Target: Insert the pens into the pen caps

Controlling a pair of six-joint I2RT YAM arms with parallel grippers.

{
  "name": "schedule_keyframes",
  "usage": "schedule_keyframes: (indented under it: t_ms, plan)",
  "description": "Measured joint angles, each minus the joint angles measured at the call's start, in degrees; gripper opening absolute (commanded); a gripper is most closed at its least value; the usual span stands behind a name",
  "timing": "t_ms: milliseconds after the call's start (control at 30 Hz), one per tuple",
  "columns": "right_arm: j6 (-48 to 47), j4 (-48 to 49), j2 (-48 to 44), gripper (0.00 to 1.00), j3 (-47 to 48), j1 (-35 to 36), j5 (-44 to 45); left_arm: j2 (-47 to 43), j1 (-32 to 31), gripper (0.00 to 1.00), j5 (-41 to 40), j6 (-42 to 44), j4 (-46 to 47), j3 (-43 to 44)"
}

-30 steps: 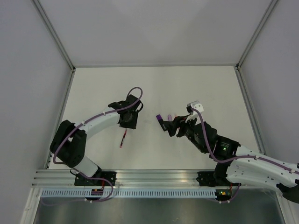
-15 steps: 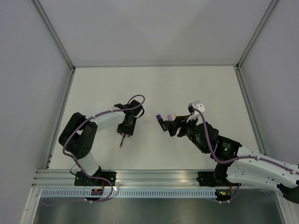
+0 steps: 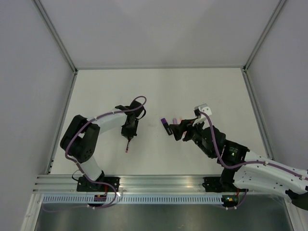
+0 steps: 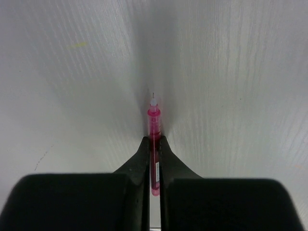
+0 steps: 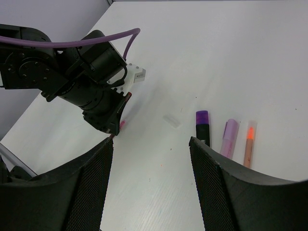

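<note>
My left gripper [image 4: 154, 140] is shut on the thin red pen [image 4: 154, 124], whose white tip pokes out past the fingertips against the white table. From above, the left gripper [image 3: 128, 138] points toward the near edge with the red pen [image 3: 127, 147] under it. My right gripper [image 5: 150, 144] hangs open above the table with nothing between its fingers. Beyond its right finger lie the black purple-tipped marker [image 5: 202, 127], the lilac pen [image 5: 230, 137] and the orange pen [image 5: 249, 145], side by side. A short translucent piece the size of a pen cap [image 5: 171, 121] lies left of the marker.
White table [image 3: 159, 91] with grey walls on three sides and an aluminium rail [image 3: 159, 183] along the near edge. The two grippers are well apart.
My left gripper has swung in over the red pen, lowered and shut on it. The right arm has barely moved.
</note>
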Motion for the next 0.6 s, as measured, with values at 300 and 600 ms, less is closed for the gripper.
schedule_keyframes:
  t_ms: [300, 600]
  plan:
    - [0.9, 2.6, 1.2, 0.73, -1.1, 0.0, -0.8, -4.7, 0.8, 0.02, 1.2, -0.2, 5.8, -4.4]
    - [6.2, 8.6, 6.0, 0.72, -5.3, 0.0, 0.3, -26.4, 0.7, 0.02, 19.7, -2.2, 24.4, -15.8]
